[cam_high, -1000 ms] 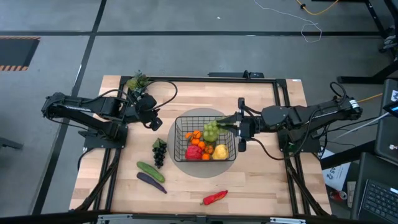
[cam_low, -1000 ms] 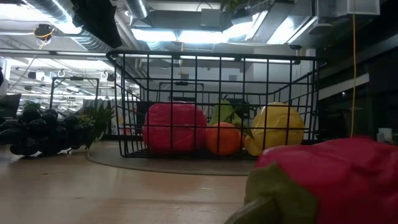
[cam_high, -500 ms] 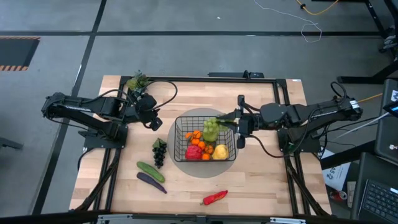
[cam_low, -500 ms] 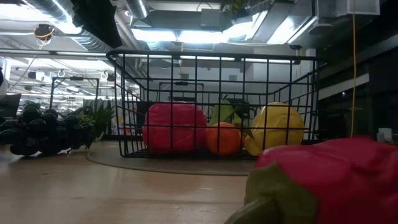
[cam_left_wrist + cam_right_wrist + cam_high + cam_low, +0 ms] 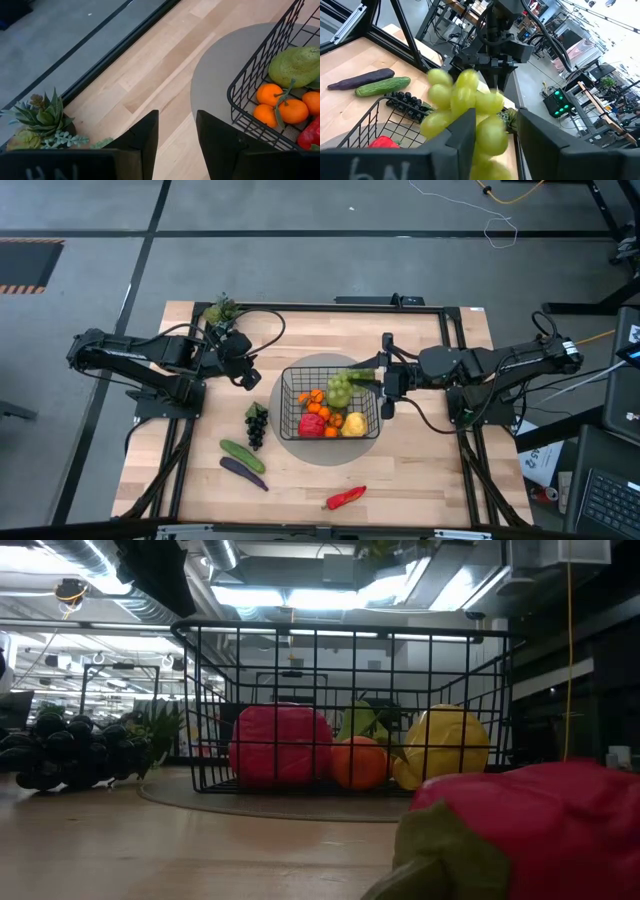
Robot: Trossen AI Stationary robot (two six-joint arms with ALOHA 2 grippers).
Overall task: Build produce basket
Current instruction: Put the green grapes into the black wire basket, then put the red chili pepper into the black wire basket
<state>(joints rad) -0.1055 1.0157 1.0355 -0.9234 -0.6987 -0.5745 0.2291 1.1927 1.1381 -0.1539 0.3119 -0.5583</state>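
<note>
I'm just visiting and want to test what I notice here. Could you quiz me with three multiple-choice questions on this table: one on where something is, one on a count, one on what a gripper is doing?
1. Where does the red pepper lie?
A. In the basket
B. On the table in front of the basket
C. Beside the potted plant

2. How many long vegetables lie next to each other left of the basket?
A. Two
B. Four
C. None

3. What is at the right gripper?
A. An eggplant
B. Nothing
C. Green grapes

Answers: 1 B, it lies alone on bare wood. 2 A, the cucumber and the eggplant. 3 C, the green grapes show between its fingers above the basket.
</note>
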